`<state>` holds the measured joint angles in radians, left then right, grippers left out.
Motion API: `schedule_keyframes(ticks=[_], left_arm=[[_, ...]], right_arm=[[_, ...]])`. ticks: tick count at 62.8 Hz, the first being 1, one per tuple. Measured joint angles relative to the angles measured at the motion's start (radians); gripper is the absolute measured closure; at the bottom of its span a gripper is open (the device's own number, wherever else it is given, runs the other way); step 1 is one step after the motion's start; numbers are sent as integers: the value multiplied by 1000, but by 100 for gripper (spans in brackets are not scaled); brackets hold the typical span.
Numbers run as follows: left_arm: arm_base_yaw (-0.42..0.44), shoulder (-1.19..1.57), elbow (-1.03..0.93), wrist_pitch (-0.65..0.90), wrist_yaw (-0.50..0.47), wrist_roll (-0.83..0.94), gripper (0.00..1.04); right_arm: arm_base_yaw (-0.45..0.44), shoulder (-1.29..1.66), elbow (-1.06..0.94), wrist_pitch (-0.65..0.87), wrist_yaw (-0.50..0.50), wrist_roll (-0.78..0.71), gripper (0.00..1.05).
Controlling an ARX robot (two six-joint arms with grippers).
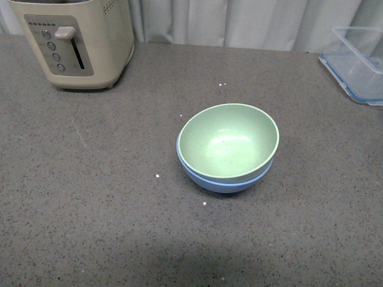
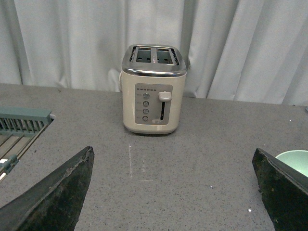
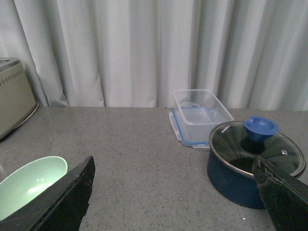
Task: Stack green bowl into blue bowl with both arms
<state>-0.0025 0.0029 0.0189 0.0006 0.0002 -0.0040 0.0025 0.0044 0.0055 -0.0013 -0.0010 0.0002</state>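
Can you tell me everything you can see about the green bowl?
The green bowl is round, pale mint, matte-looking, with a plain inside. It is empty and sits upright, nested inside the blue bowl, whose rim peeks out underneath. Together they rest on the grey speckled counter. No end effector touches it.

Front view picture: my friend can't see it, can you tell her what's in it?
A green bowl sits nested inside a blue bowl in the middle of a speckled grey counter. A cream toaster stands at the back left, a clear plastic container at the back right.

A cream toaster (image 1: 75,42), clear container (image 1: 358,63) and lidded blue pot (image 3: 252,161) stand apart.
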Motion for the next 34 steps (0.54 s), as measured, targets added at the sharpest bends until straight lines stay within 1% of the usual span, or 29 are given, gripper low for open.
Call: schedule_keyframes(ticks=[34], left_arm=[[0, 0, 0, 0, 0, 0, 6]], right_arm=[[0, 0, 0, 0, 0, 0, 9]])
